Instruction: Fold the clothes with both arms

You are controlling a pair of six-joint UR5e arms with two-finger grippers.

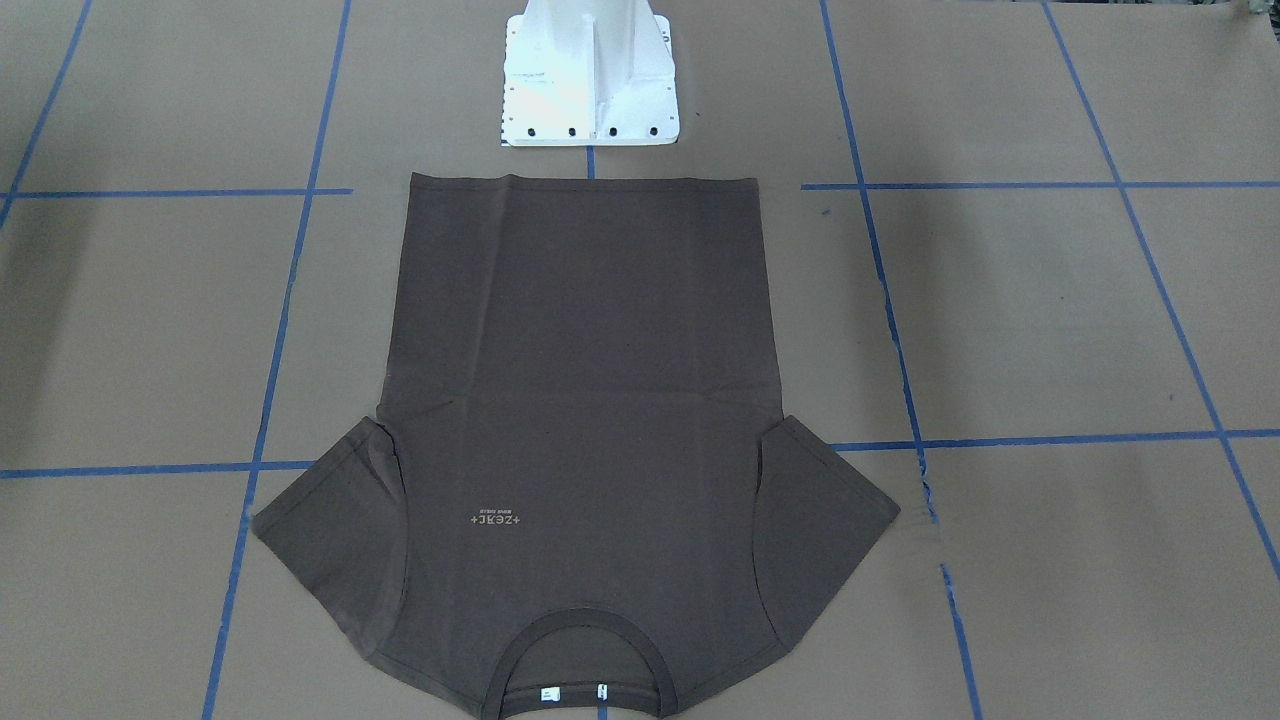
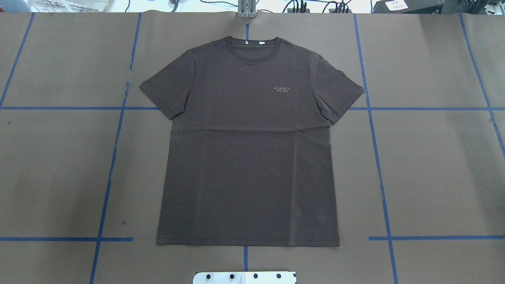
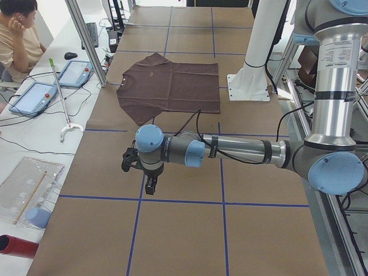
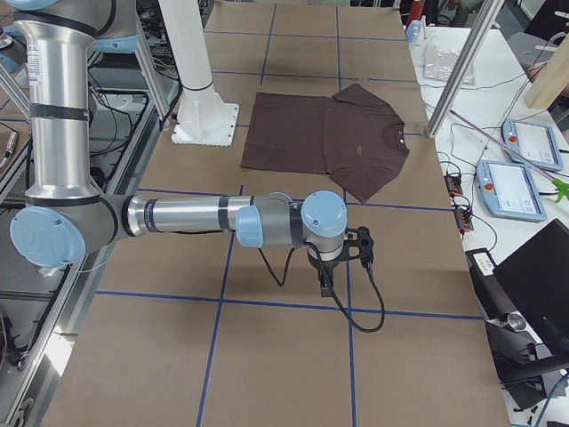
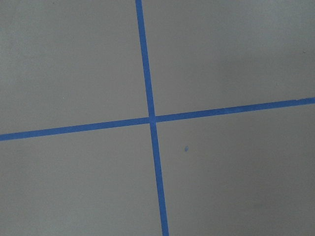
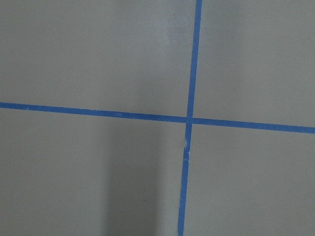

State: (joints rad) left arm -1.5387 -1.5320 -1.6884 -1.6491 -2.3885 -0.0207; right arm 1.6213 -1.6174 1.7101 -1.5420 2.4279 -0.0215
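Note:
The dark brown T-shirt point(image 2: 248, 157) lies flat and spread out, front up, in the middle of the table, collar point(image 2: 252, 49) on the far side from the robot. It also shows in the front-facing view point(image 1: 580, 380), the left view point(image 3: 172, 86) and the right view point(image 4: 329, 138). My left gripper point(image 3: 148, 184) points down over bare table well off the shirt, toward the table's left end. My right gripper point(image 4: 327, 283) points down toward the right end. I cannot tell whether either is open or shut. Neither touches the shirt.
The white pedestal point(image 1: 590, 75) stands just behind the shirt's hem. Blue tape lines point(image 5: 150, 118) cross the brown paper below both wrists point(image 6: 189, 119). A person point(image 3: 17, 34), tablets point(image 3: 75, 72) and a stick point(image 3: 60, 95) are beyond the far edge.

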